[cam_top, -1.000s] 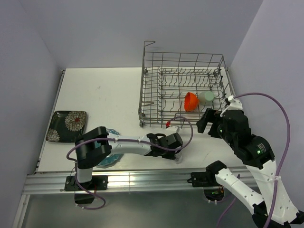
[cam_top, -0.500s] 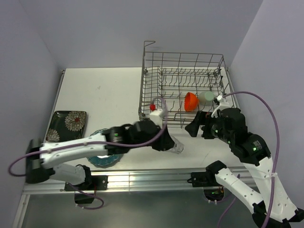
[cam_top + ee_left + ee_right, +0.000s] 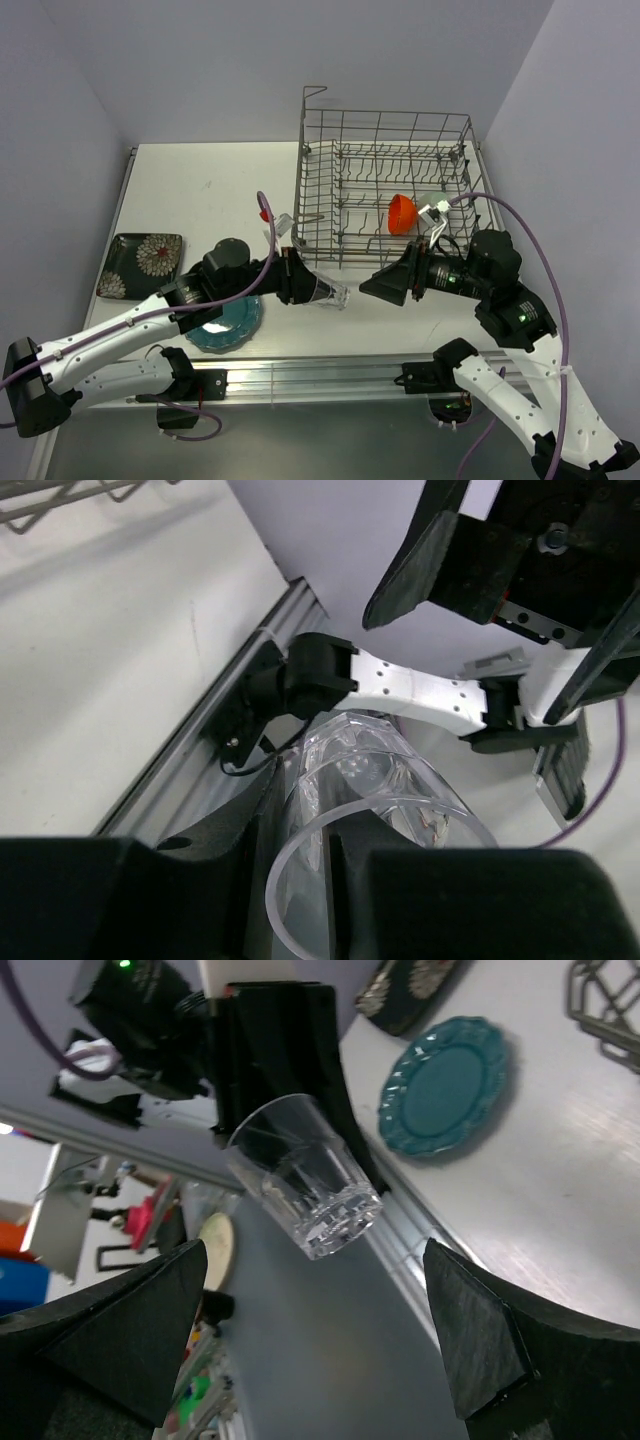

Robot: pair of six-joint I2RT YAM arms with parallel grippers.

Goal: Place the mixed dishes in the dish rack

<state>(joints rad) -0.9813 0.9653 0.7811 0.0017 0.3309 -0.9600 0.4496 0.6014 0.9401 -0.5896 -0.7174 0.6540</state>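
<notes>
My left gripper [image 3: 308, 288] is shut on the small clear glass [image 3: 328, 293] and holds it tilted above the table in front of the dish rack [image 3: 385, 150]; one finger is inside the rim [image 3: 330, 880]. The glass shows close up in the left wrist view [image 3: 385, 790] and in the right wrist view [image 3: 305, 1175]. My right gripper [image 3: 385, 286] is open wide and empty, facing the glass base a short gap away. The orange-red bowl [image 3: 401, 213] and pale green cup [image 3: 434, 203] sit in the rack. The teal plate [image 3: 228, 322] and black flowered plate [image 3: 142, 265] lie on the table.
The rack fills the back right of the table, its front wall just behind both grippers. The table's front rail [image 3: 300, 375] runs below the arms. The left arm [image 3: 150, 325] stretches over the teal plate, which also shows in the right wrist view [image 3: 460, 1085].
The left gripper has lifted the glass off the table and carried it left. The right gripper has swung left and up toward it, jaws open.
</notes>
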